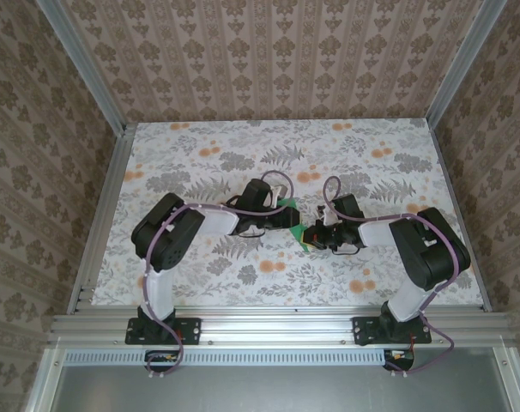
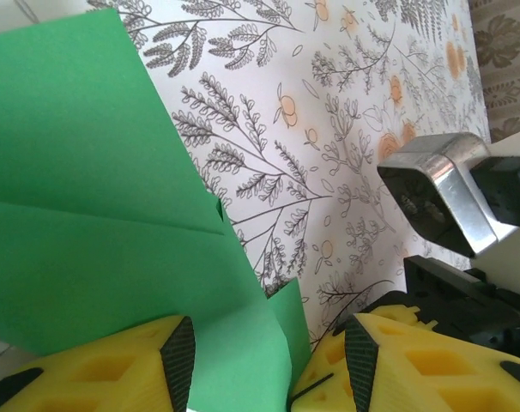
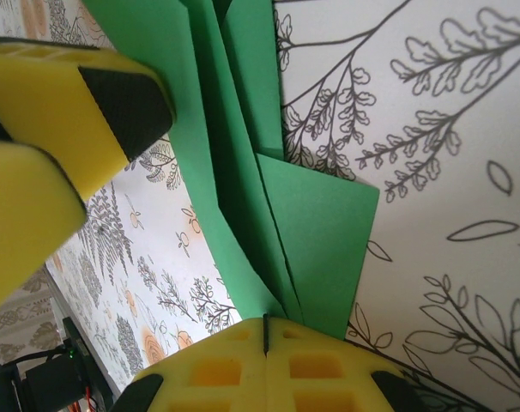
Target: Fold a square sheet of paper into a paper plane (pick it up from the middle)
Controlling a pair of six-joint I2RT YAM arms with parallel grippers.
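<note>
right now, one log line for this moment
paper: green, partly folded, resting on the table | right hand: shut on paper | left hand: open, paper in the gap

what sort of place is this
Probably a robot test cell, not a home: metal frame around a flower-print table, wallpapered panels on three sides, left arm and right arm bolted at its edge.

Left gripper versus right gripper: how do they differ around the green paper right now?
The left gripper has its jaws apart, while the right gripper is shut with no gap. The folded green paper only passes through the left gripper's gap, but the right gripper pinches it. Both are yellow and meet at the same sheet.
</note>
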